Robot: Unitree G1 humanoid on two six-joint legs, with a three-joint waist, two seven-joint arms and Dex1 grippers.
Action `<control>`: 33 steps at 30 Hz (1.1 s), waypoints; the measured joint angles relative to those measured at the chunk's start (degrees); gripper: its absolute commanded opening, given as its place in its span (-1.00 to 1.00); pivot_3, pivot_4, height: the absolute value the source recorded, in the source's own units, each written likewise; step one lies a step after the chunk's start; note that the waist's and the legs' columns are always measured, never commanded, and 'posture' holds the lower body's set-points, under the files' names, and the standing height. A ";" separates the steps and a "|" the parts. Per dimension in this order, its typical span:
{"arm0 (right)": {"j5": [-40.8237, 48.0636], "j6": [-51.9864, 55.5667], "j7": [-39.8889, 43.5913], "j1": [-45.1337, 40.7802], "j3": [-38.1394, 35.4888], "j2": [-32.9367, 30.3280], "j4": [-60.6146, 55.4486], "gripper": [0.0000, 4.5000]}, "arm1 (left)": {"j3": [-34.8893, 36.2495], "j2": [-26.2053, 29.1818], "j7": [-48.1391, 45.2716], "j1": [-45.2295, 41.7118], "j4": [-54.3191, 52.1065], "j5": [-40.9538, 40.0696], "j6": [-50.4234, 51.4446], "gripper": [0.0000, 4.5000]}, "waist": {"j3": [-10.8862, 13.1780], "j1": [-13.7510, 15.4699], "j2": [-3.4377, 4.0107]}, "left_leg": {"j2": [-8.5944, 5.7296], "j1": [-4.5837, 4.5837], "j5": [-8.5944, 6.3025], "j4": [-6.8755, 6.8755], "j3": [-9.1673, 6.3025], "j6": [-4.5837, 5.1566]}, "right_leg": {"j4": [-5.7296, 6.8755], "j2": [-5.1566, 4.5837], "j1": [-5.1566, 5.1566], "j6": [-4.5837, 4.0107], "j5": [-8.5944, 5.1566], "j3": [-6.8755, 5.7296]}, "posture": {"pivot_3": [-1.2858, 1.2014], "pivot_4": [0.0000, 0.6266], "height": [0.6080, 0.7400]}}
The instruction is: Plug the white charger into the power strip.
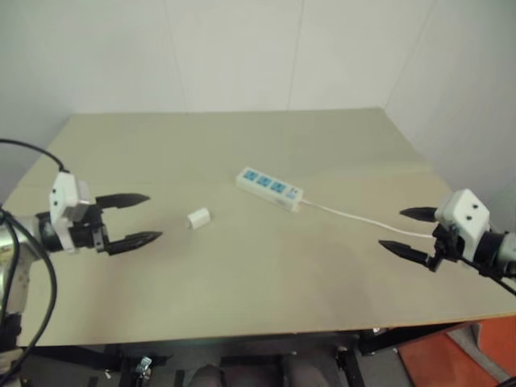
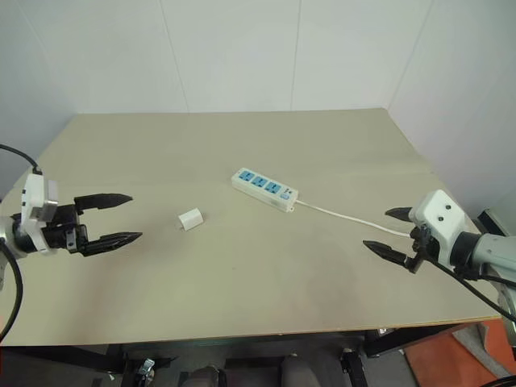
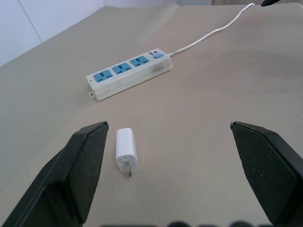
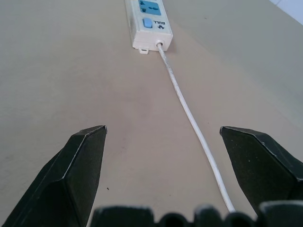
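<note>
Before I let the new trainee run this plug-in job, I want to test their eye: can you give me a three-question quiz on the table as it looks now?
1. True or false: the charger is already plugged into the power strip.
2. Which gripper is nearer the charger? A) the left gripper B) the right gripper C) both equally near
3. Fill in: the strip's thin cable runs across the table toward the ____ gripper.

Key
1. False. It lies loose on the table, apart from the strip.
2. A. The left gripper, open, faces it; the right gripper is also open and holds nothing.
3. Right.
</note>
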 measured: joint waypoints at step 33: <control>-5.27 -3.09 -2.20 -22.67 15.41 13.76 22.62 0.99 | -7.87 -6.83 3.91 -5.46 -3.11 0.34 0.16 1.00 | 0.01 -0.22 -0.01 | 0.01 0.07 0.00 0.01 0.06 0.00 | -0.01 0.04 0.04 -0.09 0.11 0.06 | 0.03 -0.52 1.00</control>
